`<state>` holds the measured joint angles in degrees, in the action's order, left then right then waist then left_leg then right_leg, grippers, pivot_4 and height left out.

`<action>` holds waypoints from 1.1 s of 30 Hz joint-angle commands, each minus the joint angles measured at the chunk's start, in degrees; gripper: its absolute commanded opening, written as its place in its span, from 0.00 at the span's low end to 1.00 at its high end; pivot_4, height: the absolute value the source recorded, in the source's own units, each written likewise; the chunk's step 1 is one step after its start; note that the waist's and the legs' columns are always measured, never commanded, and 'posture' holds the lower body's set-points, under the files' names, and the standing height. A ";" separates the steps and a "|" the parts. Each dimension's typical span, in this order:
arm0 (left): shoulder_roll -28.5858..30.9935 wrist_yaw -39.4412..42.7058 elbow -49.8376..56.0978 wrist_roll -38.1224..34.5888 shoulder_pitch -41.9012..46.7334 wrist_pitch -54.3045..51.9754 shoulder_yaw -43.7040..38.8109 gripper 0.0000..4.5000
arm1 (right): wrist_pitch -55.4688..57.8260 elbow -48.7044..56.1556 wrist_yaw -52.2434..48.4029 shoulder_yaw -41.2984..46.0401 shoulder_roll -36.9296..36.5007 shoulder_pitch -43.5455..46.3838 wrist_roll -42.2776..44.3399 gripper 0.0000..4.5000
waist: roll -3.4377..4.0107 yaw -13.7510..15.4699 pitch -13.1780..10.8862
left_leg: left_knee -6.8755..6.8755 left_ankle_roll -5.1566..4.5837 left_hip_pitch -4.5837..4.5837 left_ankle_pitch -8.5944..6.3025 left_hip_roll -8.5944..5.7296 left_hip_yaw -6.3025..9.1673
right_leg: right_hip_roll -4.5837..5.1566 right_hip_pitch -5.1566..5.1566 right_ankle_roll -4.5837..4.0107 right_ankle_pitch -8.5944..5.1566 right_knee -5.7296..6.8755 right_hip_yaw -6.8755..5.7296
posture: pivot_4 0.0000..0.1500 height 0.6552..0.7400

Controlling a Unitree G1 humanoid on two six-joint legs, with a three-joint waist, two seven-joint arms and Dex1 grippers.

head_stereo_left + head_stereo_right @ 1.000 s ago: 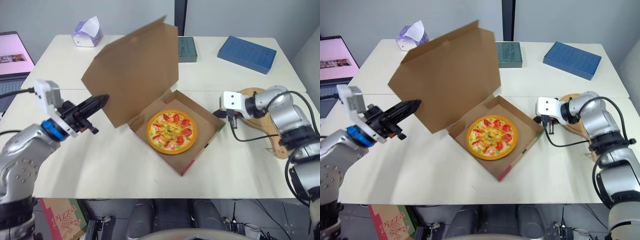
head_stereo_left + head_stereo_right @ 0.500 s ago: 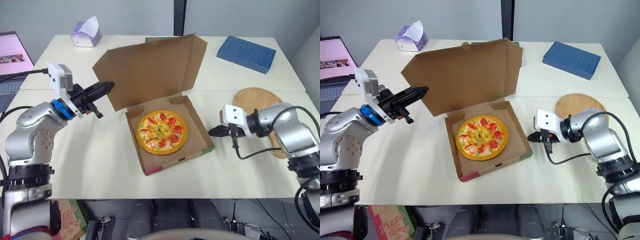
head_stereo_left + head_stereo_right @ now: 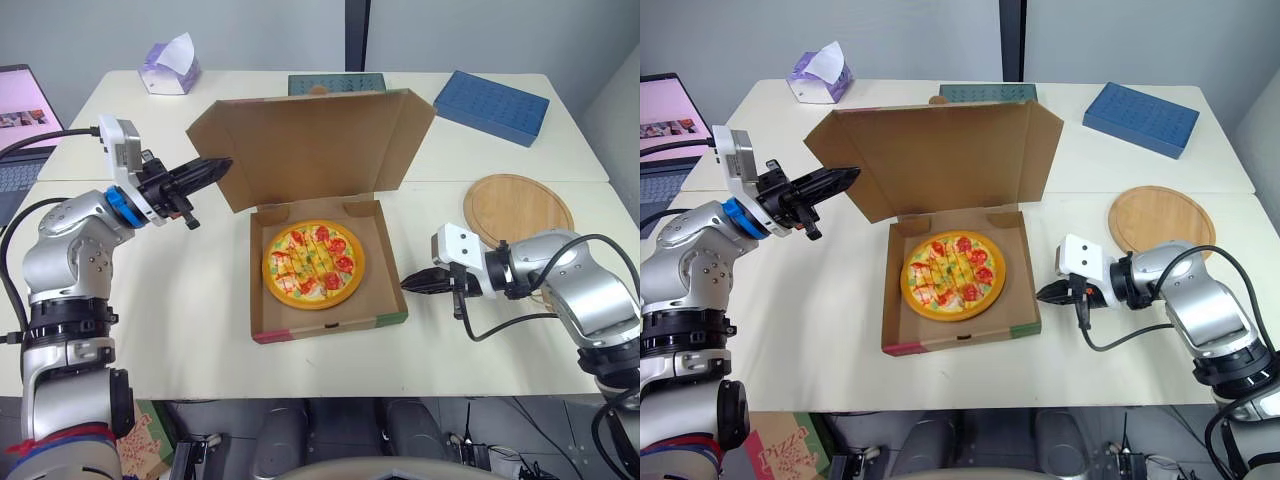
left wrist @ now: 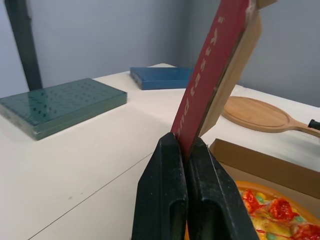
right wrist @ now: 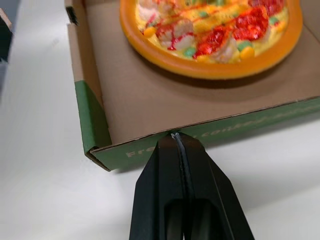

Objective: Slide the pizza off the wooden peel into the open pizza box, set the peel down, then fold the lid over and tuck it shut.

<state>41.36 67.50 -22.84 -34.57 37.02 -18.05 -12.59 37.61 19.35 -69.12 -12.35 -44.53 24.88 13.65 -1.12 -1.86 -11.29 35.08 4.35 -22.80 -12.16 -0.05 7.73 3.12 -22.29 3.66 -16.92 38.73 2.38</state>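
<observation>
Right gripper [image 3: 408, 284] is sitting nearest, fingers pressed fully together and holding nothing, tips butting against the outside of the pizza box base [image 3: 330, 328] on its right wall, close to the front corner. That's only a point contact: if the lid comes down with any sideways pull, the tips are likely skidding along the wall or denting it, and the base is sliding on the table [image 3: 180, 320]. Pizza [image 3: 313, 265] is lying flat inside the base, slightly toward the left wall, so the first step looks done. Left gripper [image 3: 215, 168] is pinching the left edge of the lid [image 3: 320, 150], fingers [image 4: 172, 200] clamped narrow on the cardboard; the lid is standing about upright off the back wall. Main risk: a thin edge pinch slipping out or creasing the flap mid-fold, or the side flaps landing outside the walls or on the topping instead of tucking in. The right gripper is also sitting where the lid's right flap is coming down, so it may be getting in the way. Wooden peel [image 3: 518, 208] is lying flat to the right, well apart, already down. Far side: green slab [image 3: 335, 83] just behind the lid, blue slab [image 3: 492, 93], tissue box [image 3: 170, 66], laptop [image 3: 25, 110]; none are blocking the fold.
</observation>
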 commanded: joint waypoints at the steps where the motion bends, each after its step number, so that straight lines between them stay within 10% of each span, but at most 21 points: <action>1: 0.39 3.99 -3.92 1.84 3.77 1.83 0.82 0.00 | 1.71 4.04 1.92 1.37 0.81 -0.61 3.04 0.01 | -0.01 -0.01 0.00 | 0.00 0.00 0.00 0.00 0.00 0.00 | 0.00 0.00 0.00 0.00 0.00 -0.01 | 1.00 1.00; 18: 0.74 10.43 -10.00 4.94 8.68 4.12 0.25 0.00 | 0.30 1.16 12.59 13.96 2.29 -2.12 9.08 0.01 | -0.02 0.00 0.01 | 0.01 0.00 -0.01 0.00 -0.01 0.02 | 0.00 0.00 0.01 0.00 0.04 -0.01 | 1.00 1.00; 28: 0.78 11.66 -10.33 5.13 9.24 3.54 0.04 0.00 | -0.32 -8.87 28.17 19.52 11.00 7.33 7.97 0.75 | -0.01 -0.18 0.00 | 0.02 -0.01 0.00 0.01 -0.01 0.02 | 0.00 -0.04 0.00 0.00 0.17 0.00 | 1.00 1.00; 33: 0.85 12.03 -10.54 5.37 9.48 3.54 0.18 0.00 | 3.70 -8.91 29.49 18.73 14.27 10.47 11.39 0.75 | -0.01 -0.13 0.00 | 0.02 -0.01 -0.02 0.00 -0.01 0.04 | 0.00 -0.05 0.00 0.00 0.18 -0.01 | 1.00 1.00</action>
<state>41.44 78.40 -34.03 -28.92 44.88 -14.58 -11.75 40.57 9.37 -40.34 5.55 -30.75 33.61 23.40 -1.14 -2.00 -11.29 35.09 4.34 -22.83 -12.15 -0.07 7.76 3.12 -22.35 3.66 -16.92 38.91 2.37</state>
